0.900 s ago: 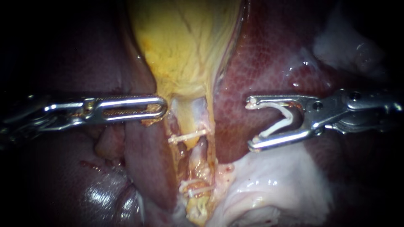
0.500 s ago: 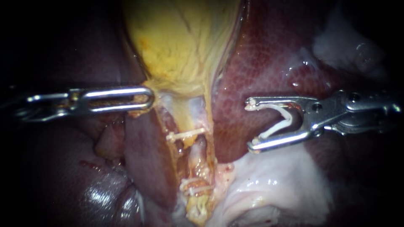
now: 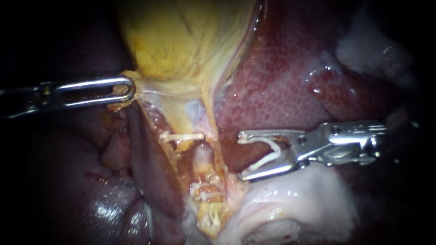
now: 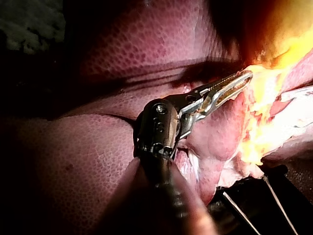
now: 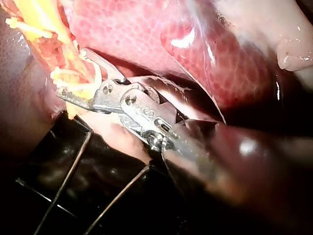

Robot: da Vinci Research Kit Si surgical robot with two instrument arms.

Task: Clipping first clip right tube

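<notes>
Yellow gallbladder (image 3: 181, 41): fills the upper middle of the endoscope view and narrows downward into a pale stalk; its lower left edge is drawn out sideways into a thin sheet.
Left instrument (image 3: 131, 88): comes in level from the left; its slotted jaws lie together, pinching that stretched edge of the gallbladder.
Right instrument (image 3: 244, 156): comes in from the right, below the gallbladder; its jaws stand wide apart, tips pointing at the stalk.
White clip (image 3: 275, 152): sits open between the right jaws, one leg against each jaw, so both jaws hold it.
Tube (image 3: 202, 156): pale, running down the stalk, just beside the right jaw tips but not yet between them; which tube it is I cannot tell.
Upper clip (image 3: 181, 135): lies closed across the stalk, above the tube's bare stretch.
Lower clips (image 3: 209, 196): sit close together across the stalk's lower end.
Liver (image 3: 281, 68): mottled red, lying behind and to both sides.
Whitish tissue (image 3: 295, 204): lies under the right instrument.
</notes>
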